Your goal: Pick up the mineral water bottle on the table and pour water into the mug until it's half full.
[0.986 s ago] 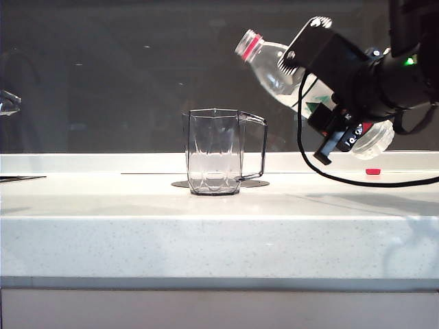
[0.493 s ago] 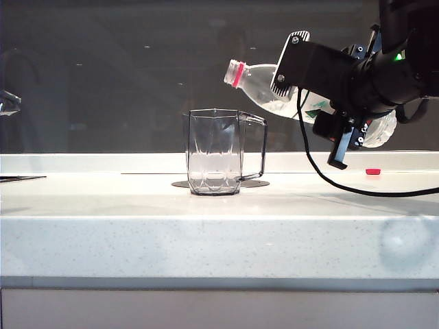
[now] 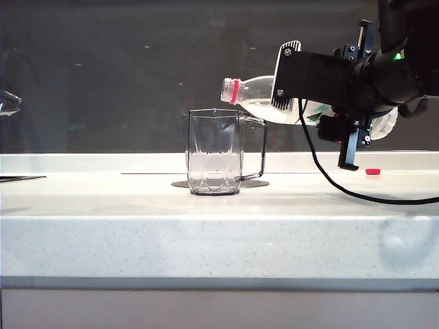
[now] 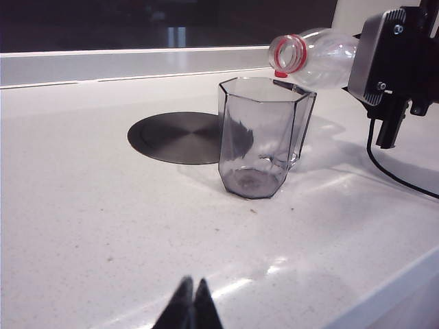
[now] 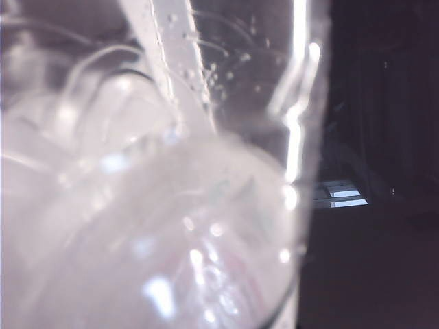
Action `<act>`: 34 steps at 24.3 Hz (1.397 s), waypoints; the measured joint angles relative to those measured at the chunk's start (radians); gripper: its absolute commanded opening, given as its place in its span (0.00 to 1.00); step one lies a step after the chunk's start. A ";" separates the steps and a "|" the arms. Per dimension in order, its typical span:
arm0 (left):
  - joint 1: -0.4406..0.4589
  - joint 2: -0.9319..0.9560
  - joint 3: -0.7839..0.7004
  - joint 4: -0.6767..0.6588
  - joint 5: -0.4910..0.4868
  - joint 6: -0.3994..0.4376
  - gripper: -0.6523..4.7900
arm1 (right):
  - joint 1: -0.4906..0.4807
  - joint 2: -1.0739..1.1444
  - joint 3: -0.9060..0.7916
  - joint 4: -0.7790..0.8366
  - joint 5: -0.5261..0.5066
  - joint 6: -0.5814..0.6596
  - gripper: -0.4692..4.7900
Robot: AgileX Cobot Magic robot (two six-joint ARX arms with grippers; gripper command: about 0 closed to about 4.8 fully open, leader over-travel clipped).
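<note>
On the white speckled tabletop [image 3: 219, 233] in your exterior view, the mug [image 3: 214, 152] stands upright near the middle, its handle toward the right and a flat dark disc behind it. Your right gripper [image 3: 322, 92] comes in from the upper right, clamped around the body of the mineral water bottle [image 3: 255, 92], which lies nearly level with its uncapped red-ringed mouth just above the mug's rim on the handle side. A small red cap [image 3: 372, 171] rests on the tabletop well to the right. From your left wrist view, the left gripper [image 4: 191, 306] shows as two dark fingertips pressed together, holding nothing, low over bare tabletop well short of the mug. Beyond it you see the bottle's open mouth over the mug's far rim and the round disc [image 4: 171, 137] beside the mug. Your right wrist view is filled by the bottle's clear wall, beaded with water [image 5: 171, 233].
</note>
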 measured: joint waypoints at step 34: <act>0.000 -0.001 0.000 0.000 0.000 0.000 0.11 | -0.001 0.000 0.025 0.100 0.008 -0.204 0.53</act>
